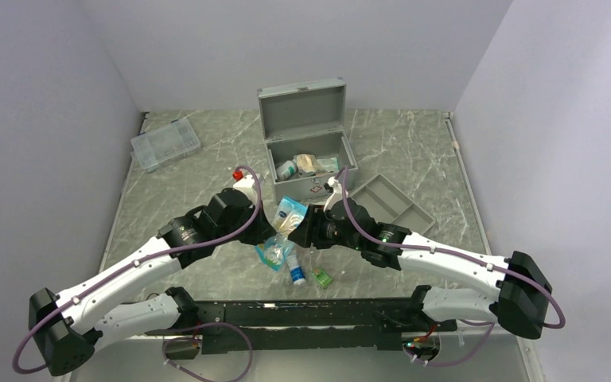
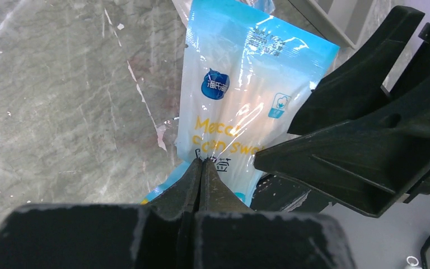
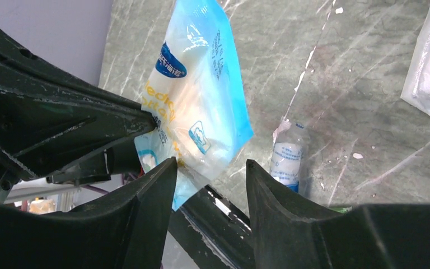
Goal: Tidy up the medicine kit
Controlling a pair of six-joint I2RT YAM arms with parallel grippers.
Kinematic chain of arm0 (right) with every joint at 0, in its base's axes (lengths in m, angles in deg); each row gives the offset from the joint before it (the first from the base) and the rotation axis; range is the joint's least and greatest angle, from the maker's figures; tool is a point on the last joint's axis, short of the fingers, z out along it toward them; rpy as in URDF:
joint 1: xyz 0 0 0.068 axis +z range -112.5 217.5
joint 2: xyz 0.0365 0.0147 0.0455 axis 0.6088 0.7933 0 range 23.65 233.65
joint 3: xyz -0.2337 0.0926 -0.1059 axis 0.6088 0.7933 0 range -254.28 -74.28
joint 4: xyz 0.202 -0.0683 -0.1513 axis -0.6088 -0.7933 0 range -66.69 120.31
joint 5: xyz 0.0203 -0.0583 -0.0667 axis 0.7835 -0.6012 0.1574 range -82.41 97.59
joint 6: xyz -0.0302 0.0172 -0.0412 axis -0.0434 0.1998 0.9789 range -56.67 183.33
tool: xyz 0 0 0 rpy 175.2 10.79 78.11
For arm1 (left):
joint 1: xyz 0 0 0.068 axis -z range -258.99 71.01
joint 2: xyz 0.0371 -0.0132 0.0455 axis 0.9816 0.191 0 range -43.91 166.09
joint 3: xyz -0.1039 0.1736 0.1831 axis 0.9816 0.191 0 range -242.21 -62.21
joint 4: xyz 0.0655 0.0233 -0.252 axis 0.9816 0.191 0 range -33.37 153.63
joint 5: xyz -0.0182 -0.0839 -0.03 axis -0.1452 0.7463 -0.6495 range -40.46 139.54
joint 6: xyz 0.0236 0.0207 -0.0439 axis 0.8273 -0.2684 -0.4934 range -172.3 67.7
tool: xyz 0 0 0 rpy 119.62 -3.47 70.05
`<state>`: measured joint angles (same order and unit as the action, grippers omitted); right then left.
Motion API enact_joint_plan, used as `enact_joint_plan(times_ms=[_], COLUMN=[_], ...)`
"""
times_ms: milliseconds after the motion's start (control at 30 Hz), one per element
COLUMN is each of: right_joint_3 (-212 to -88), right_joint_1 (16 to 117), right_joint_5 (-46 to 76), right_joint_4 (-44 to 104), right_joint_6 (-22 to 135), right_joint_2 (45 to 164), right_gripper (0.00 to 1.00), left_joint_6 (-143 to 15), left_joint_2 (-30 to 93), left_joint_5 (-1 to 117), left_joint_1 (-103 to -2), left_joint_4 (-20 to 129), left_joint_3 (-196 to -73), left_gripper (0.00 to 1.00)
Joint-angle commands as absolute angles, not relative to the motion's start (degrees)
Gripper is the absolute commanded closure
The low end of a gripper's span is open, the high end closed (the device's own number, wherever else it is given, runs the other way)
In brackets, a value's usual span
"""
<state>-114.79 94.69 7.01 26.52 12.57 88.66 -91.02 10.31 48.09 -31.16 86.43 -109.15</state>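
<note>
— While the silver-grey metal medicine kit (image 1: 302, 107) is standing open at the back middle of the grey marbled surface (image 1: 207, 167), how far is the sorting getting?

— It is looking partly done, by my judgement. The case is holding a small pale bottle (image 1: 286, 169) and some tan packets (image 1: 309, 163). Several things are lying outside it, near where the arms meet: a small white bottle with a blue cap (image 3: 287, 157), a clear plastic bag (image 1: 273, 255) and a little green item (image 1: 322, 278). A shallow grey divided tray (image 1: 402, 208) is sitting just right of the kit, and a clear plastic compartment box (image 1: 165, 143) is lying well apart at the far left.

— And how are the arms posing?

— Both are reaching inward and meeting in front of the kit, wrists facing each other. Between them a light-blue plastic pouch of cotton swabs (image 2: 241, 95) is hanging clear of the surface. The left end effector (image 2: 201, 162) is pinching the pouch's edge, its fingers clenched together. The right end effector (image 3: 210, 168) is straddling the pouch's lower corner with jaws standing apart. One finger is seemingly brushing the plastic while the other is showing a gap, so it is not gripping.

— Is it a handover, then?

— It is looking like one, with the pouch waiting to go into the case.
</note>
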Motion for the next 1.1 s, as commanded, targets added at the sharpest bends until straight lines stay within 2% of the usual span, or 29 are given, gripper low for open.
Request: enact_joint_plan(times_ms=[0,400,567,600,900,1000,1067], right_joint_3=[-117.5,-118.1,-118.9,-119.1,-120.0,-122.2,-124.7], right_joint_1=[95.3,96.2,96.5,96.5,96.5,96.4,96.4], right_joint_5=[4.8,3.1,2.8,2.6,-1.2,-2.4,-4.8], right_joint_4=[31.5,33.1,32.8,32.6,27.6,24.0,20.3], right_joint_6=[11.2,11.2,12.4,12.8,18.2,22.0,25.1], right_joint_2=[89.1,89.2,89.1,88.9,84.5,84.4,84.5], right_gripper=[0.50,0.79,1.00,1.00,1.00,1.00,1.00], left_joint_6=[-93.1,-93.4,-92.9,-92.8,-89.9,-87.7,-86.8], left_joint_2=[9.1,8.6,8.4,8.2,4.2,2.1,0.4], left_joint_5=[50.8,52.4,54.5,54.8,50.6,49.7,46.5], left_joint_1=[-30.9,-30.9,-30.9,-31.0,-31.0,-30.9,-31.0], left_joint_4=[82.8,82.1,80.0,80.0,86.0,89.1,92.3], left_joint_3=[-108.7,-107.6,-106.9,-107.0,-110.7,-113.4,-115.4], left_gripper=[1.00,1.00,1.00,0.99,0.47,0.39,0.27])
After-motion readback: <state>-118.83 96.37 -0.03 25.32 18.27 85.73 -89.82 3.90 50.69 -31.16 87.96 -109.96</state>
